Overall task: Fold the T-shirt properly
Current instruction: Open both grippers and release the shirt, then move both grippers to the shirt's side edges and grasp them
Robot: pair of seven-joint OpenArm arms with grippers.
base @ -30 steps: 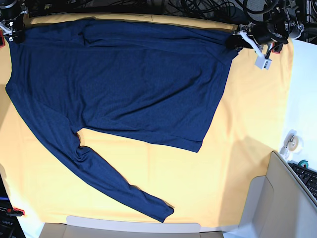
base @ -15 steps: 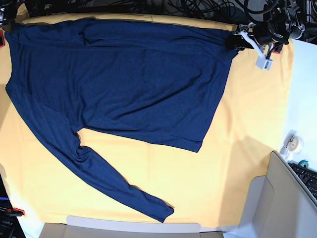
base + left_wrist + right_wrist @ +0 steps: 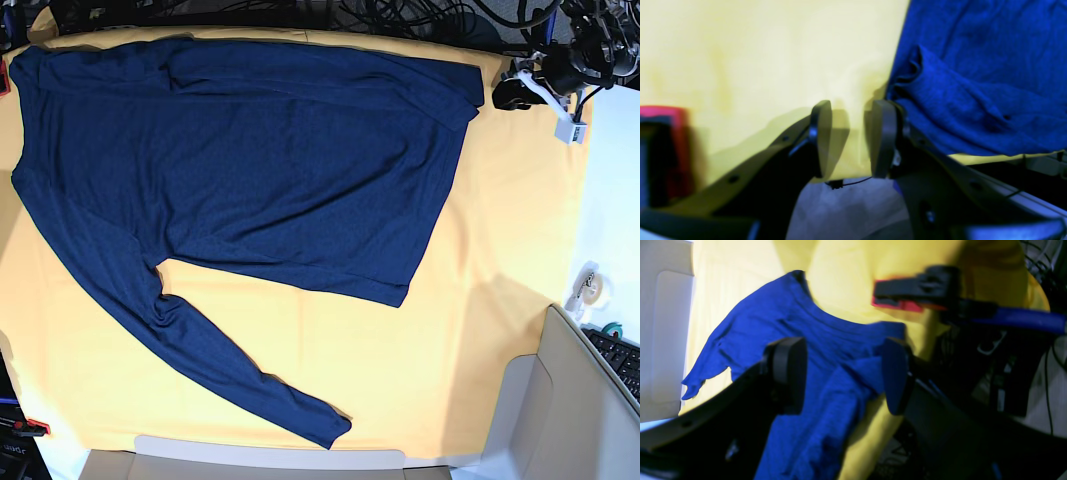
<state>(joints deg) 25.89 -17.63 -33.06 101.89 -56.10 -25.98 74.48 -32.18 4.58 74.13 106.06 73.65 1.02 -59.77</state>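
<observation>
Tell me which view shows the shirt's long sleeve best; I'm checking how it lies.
The base view: the sleeve runs diagonally across the yellow cloth, cuff included. The right wrist view shows the sleeve too, but at a slant; the left wrist view shows just a bunched shirt edge.

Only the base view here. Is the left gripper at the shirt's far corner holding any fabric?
Observer: No. In the left wrist view the left gripper has its jaws apart with only the yellow cloth between them; the T-shirt edge lies beside one finger.
Operator: And the right gripper? It's outside my frame.
Observer: In the right wrist view the right gripper is open wide, a bunched shirt corner showing between its jaws, not pinched.
</observation>
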